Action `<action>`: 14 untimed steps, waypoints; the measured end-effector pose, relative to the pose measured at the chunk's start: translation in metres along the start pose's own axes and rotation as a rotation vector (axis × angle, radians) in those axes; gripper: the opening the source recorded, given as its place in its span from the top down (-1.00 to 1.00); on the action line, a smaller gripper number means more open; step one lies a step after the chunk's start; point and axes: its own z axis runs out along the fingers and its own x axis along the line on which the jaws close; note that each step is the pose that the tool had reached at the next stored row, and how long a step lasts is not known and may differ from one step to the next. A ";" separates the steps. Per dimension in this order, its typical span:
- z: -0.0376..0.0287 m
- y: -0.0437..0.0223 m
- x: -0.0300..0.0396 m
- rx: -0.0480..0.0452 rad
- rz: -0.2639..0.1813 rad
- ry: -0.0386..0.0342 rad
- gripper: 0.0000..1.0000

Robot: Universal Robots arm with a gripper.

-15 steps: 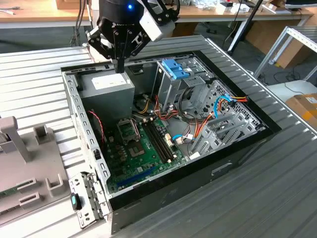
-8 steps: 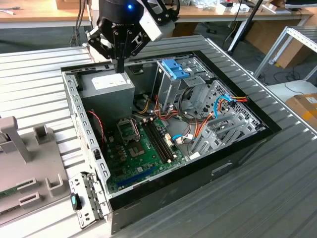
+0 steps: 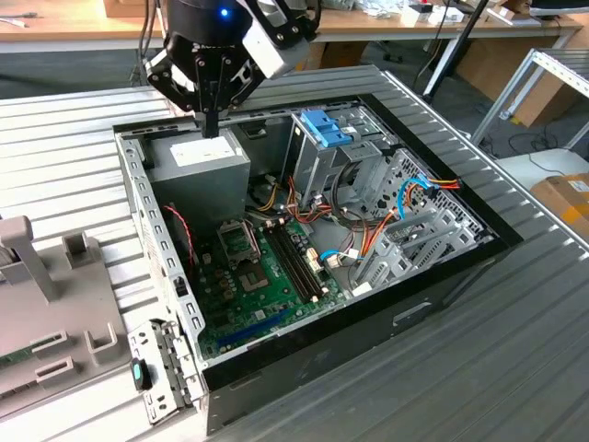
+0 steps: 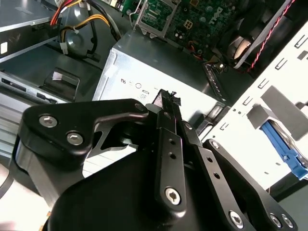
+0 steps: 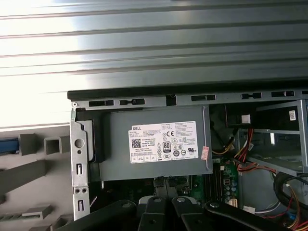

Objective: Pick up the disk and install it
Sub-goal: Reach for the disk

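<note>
Looking leftmost, the disk [image 4: 284, 149] seems to lie in the grey fixture [image 3: 37, 267], beyond the case wall [image 3: 147, 221] and well apart from the fingers. The gripper [image 3: 212, 132] hangs just above the power supply [image 3: 202, 170], fingers pressed together, empty. I judge the pick-up is not yet begun; grasping calls for opened fingers at the disk.

The tabletop [image 3: 64, 129] is ribbed bare metal with a soft sheen. The power-supply box [image 5: 154, 169] is matt grey sheet metal with a white paper label [image 5: 163, 141]. The gripper [image 4: 167, 95] is matt black metal with bright steel screws. The latch [image 3: 324, 127] is smooth blue plastic, and the circuit board [image 3: 262, 276] is glossy green.
</note>
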 end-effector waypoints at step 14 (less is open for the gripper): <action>-0.0001 -0.0004 0.0046 0.0000 0.000 0.0000 0.79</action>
